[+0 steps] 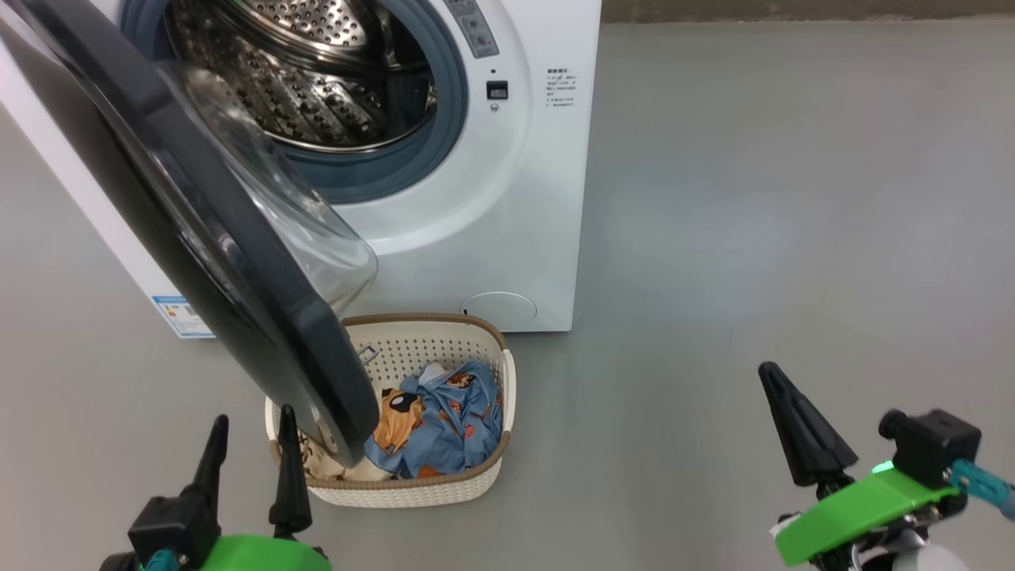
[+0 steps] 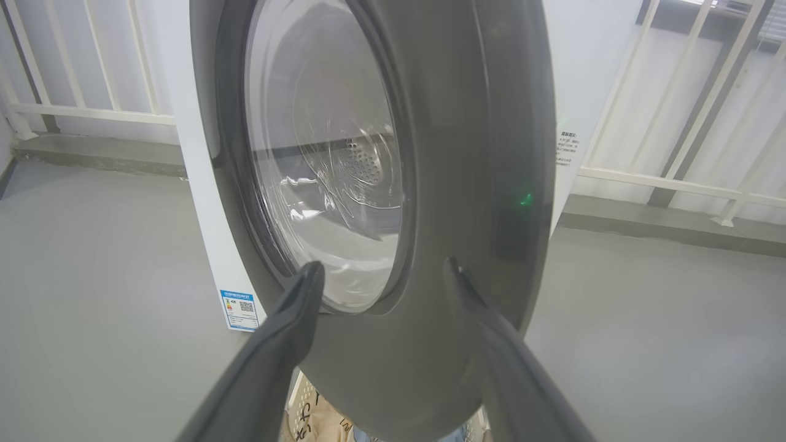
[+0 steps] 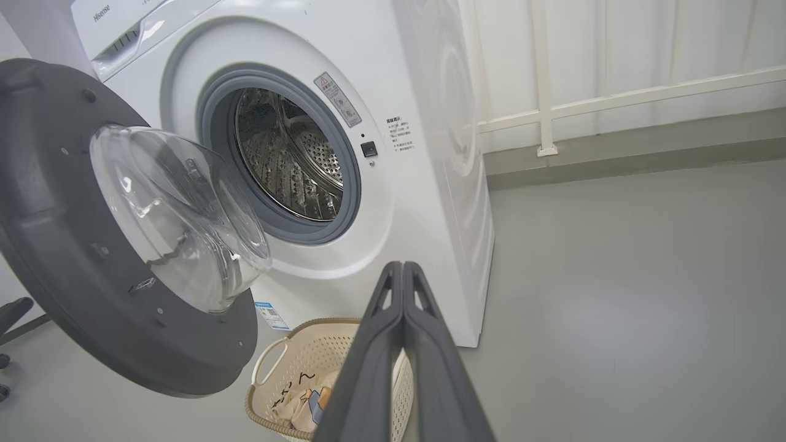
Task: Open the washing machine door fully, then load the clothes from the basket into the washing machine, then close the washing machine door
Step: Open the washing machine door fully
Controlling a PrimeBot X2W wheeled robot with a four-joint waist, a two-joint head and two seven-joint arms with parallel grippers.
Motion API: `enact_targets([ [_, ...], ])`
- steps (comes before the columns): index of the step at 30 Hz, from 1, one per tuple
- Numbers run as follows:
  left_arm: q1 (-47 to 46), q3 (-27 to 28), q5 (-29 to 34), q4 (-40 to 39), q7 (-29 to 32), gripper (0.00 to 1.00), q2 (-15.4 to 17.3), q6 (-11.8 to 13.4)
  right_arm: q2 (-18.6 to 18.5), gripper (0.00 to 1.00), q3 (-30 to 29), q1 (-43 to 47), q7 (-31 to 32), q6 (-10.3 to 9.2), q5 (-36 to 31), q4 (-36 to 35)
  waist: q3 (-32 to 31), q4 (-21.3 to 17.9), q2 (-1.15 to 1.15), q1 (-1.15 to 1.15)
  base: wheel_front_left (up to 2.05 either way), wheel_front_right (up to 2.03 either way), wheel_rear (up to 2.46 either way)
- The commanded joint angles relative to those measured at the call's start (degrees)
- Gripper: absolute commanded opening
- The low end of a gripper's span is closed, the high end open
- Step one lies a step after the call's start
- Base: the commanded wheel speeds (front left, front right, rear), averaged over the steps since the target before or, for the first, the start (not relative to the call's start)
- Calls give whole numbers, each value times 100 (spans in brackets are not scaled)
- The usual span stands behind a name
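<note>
- The washing machine door (image 3: 55, 245) hangs open beside the washing machine (image 3: 424, 123).
- The basket (image 3: 319, 362), holding the clothes (image 3: 307, 396), stands below the door.
- The right gripper (image 3: 402, 267) has its fingers pressed together.

Floor (image 1: 753, 198): smooth, seamless, pale grey, with a soft sheen of diffuse light. Kerb (image 3: 614, 153): low grey raised strip along the floor's far edge. Railing (image 3: 614, 101): white, one horizontal rail with slim upright bars, a post footed on the kerb. Backdrop behind the bars: pale, evenly bright. Light: soft and even, shadows faint. Dark object (image 3: 15, 310) at floor level: kind not discernible.
</note>
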Motion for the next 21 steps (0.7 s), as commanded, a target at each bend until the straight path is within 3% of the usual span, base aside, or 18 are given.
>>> enact_targets([
  [1, -34, 210, 58, -126, -36, 100, 72, -19, 51, 0, -7, 67, 38, 9, -152, -283, -26, -16, 0, 0, 0, 0, 0],
  [4, -16, 243, 71, -103, -36, 100, 72, -50, 360, 0, -221, 349, 183, 9, -205, -600, -64, -31, 0, 0, 0, 0, 0],
  [8, 7, 257, 60, -107, -36, 100, 72, -69, 462, 0, -330, 636, 355, 9, -467, -865, -83, -53, 0, 0, 0, 0, 0],
  [9, 16, 251, 62, -108, -36, 100, 72, -71, 471, 18, -358, 687, 348, 9, -585, -912, -89, -58, 0, 0, 0, 0, 0],
  [10, 25, 246, 65, -109, -36, 100, 72, -73, 484, 44, -381, 730, 322, 9, -694, -955, -92, -62, 0, 0, 0, 0, 0],
  [11, 34, 242, 68, -111, -36, 100, 72, -75, 500, 86, -401, 762, 282, 9, -800, -996, -96, -68, 0, 0, 0, 0, 0],
  [12, 43, 237, 72, -110, -36, 100, 72, -79, 530, 100, -409, 801, 314, 9, -833, -993, -101, -75, 0, 0, 0, 0, 0],
  [21, 86, 151, 98, -53, -36, 100, 72, -204, 637, 100, -427, 828, 270, 9, -1110, -1049, -95, -81, 0, 0, 0, 0, 0],
])
